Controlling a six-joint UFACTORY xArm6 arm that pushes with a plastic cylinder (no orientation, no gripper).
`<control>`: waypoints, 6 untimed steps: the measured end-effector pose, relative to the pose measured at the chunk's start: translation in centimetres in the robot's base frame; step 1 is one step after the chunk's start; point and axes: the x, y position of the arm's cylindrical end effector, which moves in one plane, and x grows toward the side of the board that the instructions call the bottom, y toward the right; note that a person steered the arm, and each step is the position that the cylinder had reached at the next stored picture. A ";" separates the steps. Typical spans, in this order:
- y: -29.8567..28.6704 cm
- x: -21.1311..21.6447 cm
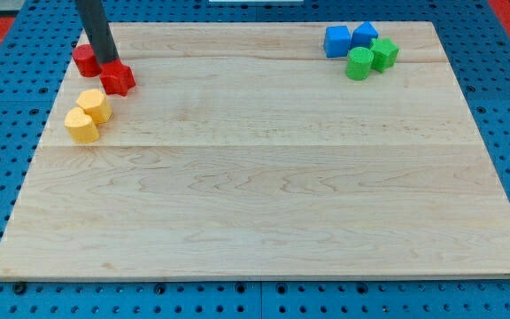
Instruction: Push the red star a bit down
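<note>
One red star point(119, 79) lies near the board's upper-left corner in the view, with my tip point(110, 63) touching its top edge, on the side from which a downward push would be made. Progress is judged as early: contact appears made, but the star sits level with its neighbours, and most or all of the short downward travel seems left to do. No jaws exist on this rig; the arm ends in a plain rod, so nothing is held. Count of blocks, outward from the star: one red cylinder point(84, 59) just beside it at upper left, partly behind the rod; two yellow blocks point(88, 117) touching each other just below; two blue blocks point(350, 39) and two green blocks point(370, 58) clustered far off at upper right. Eight blocks in all rest on the wooden board point(264, 195).
</note>
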 end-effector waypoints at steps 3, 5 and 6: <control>3.5 11.5; 10.4 15.8; 11.8 6.2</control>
